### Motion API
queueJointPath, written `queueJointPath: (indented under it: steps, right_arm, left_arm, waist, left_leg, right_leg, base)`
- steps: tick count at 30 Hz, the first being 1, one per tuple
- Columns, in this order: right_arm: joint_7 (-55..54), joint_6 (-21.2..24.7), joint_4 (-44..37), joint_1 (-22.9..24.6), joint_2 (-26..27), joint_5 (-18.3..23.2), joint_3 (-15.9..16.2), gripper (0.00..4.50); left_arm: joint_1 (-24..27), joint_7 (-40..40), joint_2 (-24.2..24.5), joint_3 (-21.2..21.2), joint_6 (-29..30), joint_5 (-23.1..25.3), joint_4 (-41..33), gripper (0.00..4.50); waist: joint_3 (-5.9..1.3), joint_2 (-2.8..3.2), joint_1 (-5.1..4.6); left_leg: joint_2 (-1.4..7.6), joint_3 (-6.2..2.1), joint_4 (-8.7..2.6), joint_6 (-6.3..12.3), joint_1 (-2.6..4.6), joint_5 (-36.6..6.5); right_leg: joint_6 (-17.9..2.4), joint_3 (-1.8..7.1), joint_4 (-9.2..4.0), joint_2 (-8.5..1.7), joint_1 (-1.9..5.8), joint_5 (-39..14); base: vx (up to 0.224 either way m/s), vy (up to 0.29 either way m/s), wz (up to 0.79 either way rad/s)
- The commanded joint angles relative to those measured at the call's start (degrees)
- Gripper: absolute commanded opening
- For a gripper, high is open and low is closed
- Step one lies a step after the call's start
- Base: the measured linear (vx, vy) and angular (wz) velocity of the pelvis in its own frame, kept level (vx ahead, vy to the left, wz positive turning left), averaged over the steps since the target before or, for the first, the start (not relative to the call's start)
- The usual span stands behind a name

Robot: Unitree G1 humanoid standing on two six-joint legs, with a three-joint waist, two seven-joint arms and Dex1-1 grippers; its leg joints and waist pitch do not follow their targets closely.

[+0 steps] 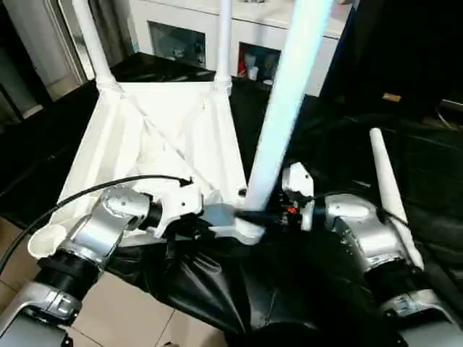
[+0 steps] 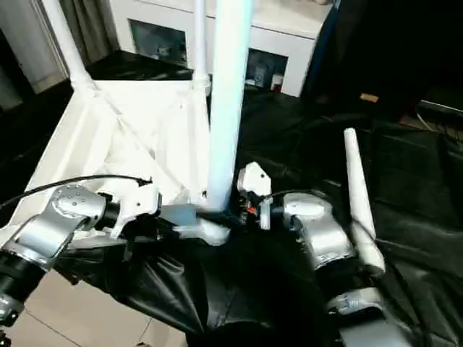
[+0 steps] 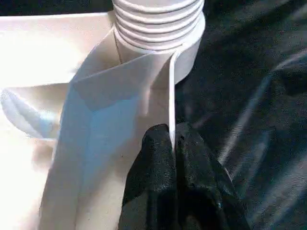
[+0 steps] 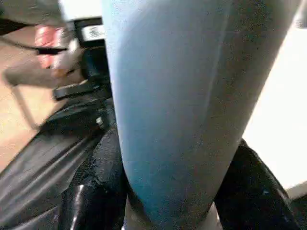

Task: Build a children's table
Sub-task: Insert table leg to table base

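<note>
The upturned tabletop (image 1: 166,137) is lying on black sheeting (image 1: 340,159), 2 legs (image 1: 92,43) already standing in its far sockets; the left gripper (image 3: 171,143) is pinching a thin rim wall beside the near socket (image 3: 160,28). The right gripper (image 4: 168,191) is clasping a 3rd leg (image 1: 286,101) low on its shaft, where a stiff, light, smooth tube is probably easiest to steer; a 4th leg (image 1: 394,202) is lying on the sheeting, near the right forearm.

held leg (image 1: 289,94) top cropped, blurred
</note>
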Motion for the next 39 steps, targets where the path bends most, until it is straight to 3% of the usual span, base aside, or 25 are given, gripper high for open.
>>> queueJointPath:
  steps: [1, 3, 5, 6, 8, 9, 12, 16, 17, 19, 21, 24, 26, 28, 31, 32, 34, 35, 37, 39]
  right_arm:
    - [-7.02, 2.87, 7.75, 2.33, 0.77, -6.03, 2.12, 1.89]
    - [-11.24, 3.61, 9.06, 1.82, 2.03, -5.76, 0.65, 1.89]
    - [-19.88, 4.02, 12.24, 0.39, 4.57, -5.82, -1.91, 1.89]
    - [-22.59, 3.99, 13.33, -0.13, 5.43, -5.89, -2.64, 1.89]
    - [-27.1, 3.8, 15.48, -1.32, 6.99, -6.56, -3.14, 1.89]
    - [-28.9, 3.65, 16.43, -1.98, 7.78, -6.89, -3.13, 1.89]
    - [-34.6, 3.7, 19.54, -4.45, 10.47, -7.2, -3.67, 1.89]
    - [-41.29, 4.06, 23.53, -8.15, 14.16, -7.51, -4.9, 1.89]
    - [-41.36, 4.08, 23.58, -8.21, 14.26, -7.5, -4.96, 1.89]
    - [-41.82, 4.11, 24.0, -8.51, 14.81, -7.49, -5.31, 1.89]
    - [-42.18, 3.92, 24.63, -8.81, 15.38, -7.53, -5.56, 1.89]
    - [-42.69, 3.35, 25.81, -9.33, 15.78, -7.83, -5.83, 1.89]
    - [-42.95, 3.08, 26.66, -9.79, 16.06, -7.92, -6.32, 1.89]
    - [-43.13, 3.01, 27.06, -9.99, 16.22, -8.2, -6.64, 1.89]
    - [-43.08, 3.03, 27.09, -10.51, 16.52, -7.55, -8.07, 1.89]
    - [-42.96, 2.98, 27.05, -10.54, 16.54, -7.43, -8.17, 2.24]
    - [-41.87, 2.49, 26.55, -10.76, 16.69, -6.37, -8.97, 2.24]
    - [-41.37, 2.26, 26.24, -10.91, 16.69, -6.01, -9.2, 2.59]
    - [-39.92, 1.73, 25.39, -11.26, 16.63, -5.27, -9.68, 2.71]
    - [-39.18, 1.56, 24.95, -11.39, 16.6, -4.89, -9.95, 2.85]
  left_arm:
    - [-2.66, 3.46, -2.13, 0.74, 0.95, 0.7, -0.36, 0.0]
    - [-3.51, 5.8, -3.31, 1.69, 3.0, 0.7, 0.15, 0.0]
    - [-5.25, 10.2, -5.73, 3.23, 7.01, 0.65, 0.78, 0.0]
    - [-5.83, 11.76, -6.48, 3.54, 8.15, 0.92, 1.0, 0.0]
    - [-7.0, 14.92, -8.05, 3.93, 10.55, 1.74, 1.87, 0.0]
    - [-7.63, 16.88, -8.96, 4.2, 11.78, 2.2, 2.54, 0.0]
    - [-9.91, 24.33, -12.51, 5.9, 16.1, 3.17, 5.55, 0.0]
    - [-12.58, 33.78, -18.18, 8.29, 20.1, 3.75, 9.51, 0.0]
    - [-12.6, 33.86, -18.32, 8.29, 20.16, 3.75, 9.5, 0.0]
    - [-12.66, 34.24, -19.06, 8.19, 20.54, 3.68, 9.36, 0.0]
    - [-12.6, 34.14, -19.65, 7.78, 20.97, 3.51, 8.89, 0.0]
    - [-12.69, 34.16, -19.91, 7.72, 21.56, 3.63, 8.83, 0.0]
    - [-12.8, 34.38, -19.98, 7.76, 21.81, 3.74, 9.02, 0.0]
    - [-12.86, 34.48, -20.04, 7.77, 21.91, 3.83, 9.13, 0.0]
    - [-12.82, 33.97, -19.88, 7.47, 21.49, 4.11, 9.11, 0.0]
    - [-12.82, 33.91, -19.84, 7.43, 21.42, 4.13, 9.11, 0.0]
    - [-12.65, 33.33, -19.53, 7.06, 20.87, 4.19, 8.98, 0.0]
    - [-12.46, 32.95, -19.4, 6.95, 20.77, 4.07, 8.71, 0.0]
    - [-11.99, 32.08, -18.83, 6.36, 19.92, 4.18, 7.92, 0.0]
    - [-11.79, 31.77, -18.59, 6.13, 19.73, 4.27, 7.62, 0.0]
  waist:
    - [-0.85, 0.51, -0.2]
    - [-0.92, 0.52, -0.22]
    - [-0.77, 0.56, -0.53]
    - [-0.73, 0.65, -0.7]
    - [-0.75, 0.58, -1.06]
    - [-0.85, 0.66, -0.99]
    - [-1.03, 0.64, -0.85]
    - [-1.36, 0.38, -0.74]
    - [-1.45, 0.4, -0.67]
    - [-1.85, 0.32, -0.68]
    - [-1.92, 0.31, -0.72]
    - [-1.56, 0.31, -0.88]
    - [-1.25, 0.32, -0.84]
    - [-1.3, 0.35, -0.91]
    - [-1.3, 0.46, -0.9]
    - [-1.26, 0.42, -0.92]
    - [-1.27, 0.43, -0.92]
    - [-1.31, 0.48, -0.89]
    - [-1.32, 0.51, -0.88]
    - [-1.71, 0.47, -0.94]
  left_leg:
    - [3.47, -1.48, -5.48, 0.76, 0.07, -17.12]
    - [3.46, -1.64, -5.52, 0.47, 0.1, -16.66]
    - [3.5, -1.75, -5.71, 0.34, -0.44, -15.78]
    - [3.42, -1.82, -5.67, -0.08, -0.18, -16.34]
    - [3.34, -1.91, -5.69, -0.15, -0.83, -14.57]
    - [3.32, -1.87, -5.66, -0.02, -0.68, -14.31]
    - [3.35, -1.28, -5.24, 0.68, -0.14, -12.3]
    - [3.07, -0.96, -4.79, 1.93, -0.72, -7.64]
    - [3.06, -0.98, -4.73, 2.2, -0.76, -6.76]
    - [3.06, -0.99, -4.38, 4.04, -1.03, -2.19]
    - [3.0, -0.79, -4.22, 5.16, -0.82, -1.5]
    - [3.2, -0.8, -4.52, 5.38, -0.78, -4.53]
    - [3.28, -0.88, -4.87, 3.72, -0.64, -9.03]
    - [3.33, -1.0, -4.99, 3.2, -0.62, -9.25]
    - [3.35, -0.95, -5.04, 3.07, -0.57, -8.65]
    - [3.36, -0.98, -5.07, 3.12, -0.65, -8.58]
    - [3.36, -0.98, -5.1, 3.12, -0.62, -8.89]
    - [3.37, -0.99, -5.08, 3.15, -0.61, -8.72]
    - [3.4, -0.97, -5.06, 3.35, -0.69, -8.35]
    - [3.33, -1.05, -4.89, 3.73, -1.01, -6.19]
  right_leg:
    - [-10.71, 3.4, -6.13, -5.46, 0.92, -26.95]
    - [-9.88, 3.48, -6.35, -5.6, 0.84, -28.65]
    - [-9.9, 3.39, -6.23, -5.64, 1.03, -28.08]
    - [-9.85, 3.31, -6.36, -5.61, 0.76, -28.95]
    - [-10.39, 3.27, -6.09, -5.64, 1.15, -26.34]
    - [-10.37, 3.25, -6.06, -5.54, 1.13, -25.67]
    - [-12.55, 3.53, -5.79, -5.4, 0.8, -19.99]
    - [-14.28, 3.39, -5.13, -5.29, 1.53, -12.63]
    - [-14.5, 3.35, -4.95, -5.27, 1.61, -10.94]
    - [-15.89, 3.09, -4.01, -5.07, 2.09, -2.34]
    - [-16.98, 3.06, -3.76, -4.99, 2.1, 1.38]
    - [-17.38, 3.03, -4.22, -5.2, 2.03, -2.17]
    - [-15.96, 3.23, -5.04, -5.42, 1.88, -10.54]
    - [-15.12, 3.28, -5.15, -5.39, 1.78, -12.46]
    - [-15.01, 3.34, -5.09, -5.33, 1.66, -11.21]
    - [-15.03, 3.34, -5.03, -5.31, 1.69, -10.8]
    - [-15.03, 3.31, -5.07, -5.29, 1.69, -10.93]
    - [-15.09, 3.32, -5.04, -5.35, 1.7, -10.72]
    - [-15.34, 3.36, -5.04, -5.42, 1.68, -10.21]
    - [-15.67, 3.25, -4.61, -5.4, 2.17, -7.04]
  base:
    - [0.0, 0.0, 0.0]
    - [0.0, 0.0, 0.0]
    - [0.0, 0.0, 0.0]
    - [0.0, 0.0, 0.0]
    - [0.0, 0.0, 0.0]
    - [0.0, 0.0, 0.0]
    - [0.0, 0.0, 0.0]
    - [0.0, 0.0, 0.0]
    - [0.0, 0.0, 0.0]
    - [0.061, 0.009, -0.01]
    - [0.03, 0.005, -0.01]
    - [0.0, 0.0, 0.0]
    - [0.0, 0.0, 0.0]
    - [0.0, 0.0, 0.0]
    - [0.0, 0.0, 0.0]
    - [0.0, 0.0, 0.0]
    - [0.0, 0.0, 0.0]
    - [0.0, 0.0, 0.0]
    - [0.0, 0.0, 0.0]
    - [0.0, 0.0, 0.0]
